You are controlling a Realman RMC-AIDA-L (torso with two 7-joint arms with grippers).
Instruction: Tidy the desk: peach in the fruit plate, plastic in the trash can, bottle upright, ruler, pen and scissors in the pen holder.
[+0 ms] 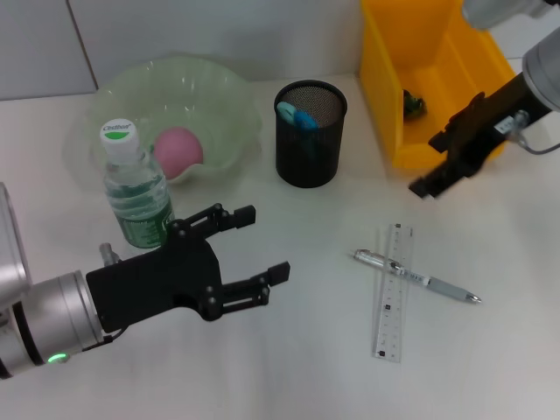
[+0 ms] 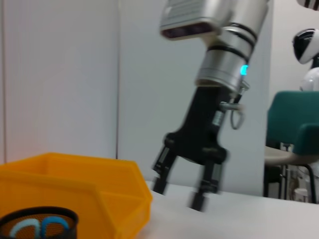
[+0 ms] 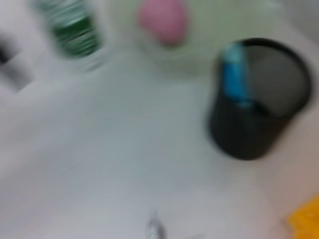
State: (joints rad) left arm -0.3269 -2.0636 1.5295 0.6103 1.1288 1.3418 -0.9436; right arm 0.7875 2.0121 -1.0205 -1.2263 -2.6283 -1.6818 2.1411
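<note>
The pink peach (image 1: 178, 149) lies in the pale green fruit plate (image 1: 229, 94). In front of the plate the bottle (image 1: 136, 188) stands upright. My left gripper (image 1: 265, 242) hovers open and empty just right of the bottle. Blue-handled scissors (image 1: 297, 116) stick out of the black mesh pen holder (image 1: 310, 153). The pen (image 1: 417, 276) lies crosswise over the clear ruler (image 1: 391, 297) on the table. My right gripper (image 1: 429, 164) (image 2: 178, 195) hangs open and empty beside the yellow trash can (image 1: 437, 79), above and right of the pen. A small dark greenish scrap (image 1: 414, 104) lies in the can.
The right wrist view shows the bottle (image 3: 75, 27), the peach (image 3: 163, 20) and the pen holder (image 3: 256, 99) on the white table (image 1: 297, 350). Green chairs (image 2: 294, 129) stand beyond the desk in the left wrist view.
</note>
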